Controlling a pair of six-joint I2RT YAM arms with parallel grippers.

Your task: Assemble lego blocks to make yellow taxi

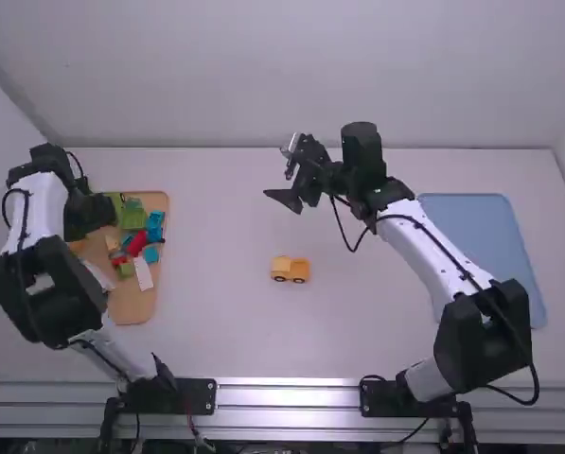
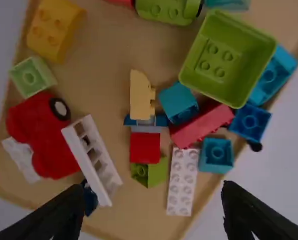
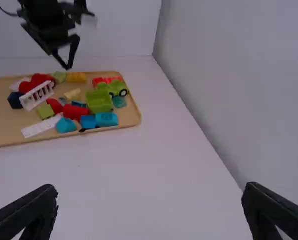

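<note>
At the high view's near edge stand the bases of the left arm (image 1: 36,203) and right arm (image 1: 424,241). On the white table (image 1: 216,331), between them and farther in, is the task's small yellow car (image 1: 290,269), upright on dark wheels, apart from both tools.

To its left lies the wooden tray (image 1: 135,310) full of blocks. Nearest in it are a long white plate (image 2: 182,182), a dark blue piece (image 2: 89,197) and a white railing (image 2: 91,160), the latter two close together. Next come a green block (image 2: 149,172) and a red block (image 2: 145,147), with a rounded red piece (image 2: 41,135) over to the left. Past these are a long red brick (image 2: 201,122), a blue block (image 2: 250,121) beside it and a pale yellow piece (image 2: 140,95). Farther on sit a green open box (image 2: 227,59), a yellow block (image 2: 54,27) in the far left part, and a green wheeled piece (image 2: 168,10).

The left tool (image 1: 88,216) hangs above this tray, its fingers (image 2: 54,212) spread wide and gripping nothing. On the right of the table, beyond the right arm's base, lies a flat blue tray (image 1: 481,255). The right tool (image 1: 278,172) is up past the yellow car, its fingers (image 3: 34,212) wide apart as well, empty. Behind everything rises a pale wall (image 1: 263,76)
</note>
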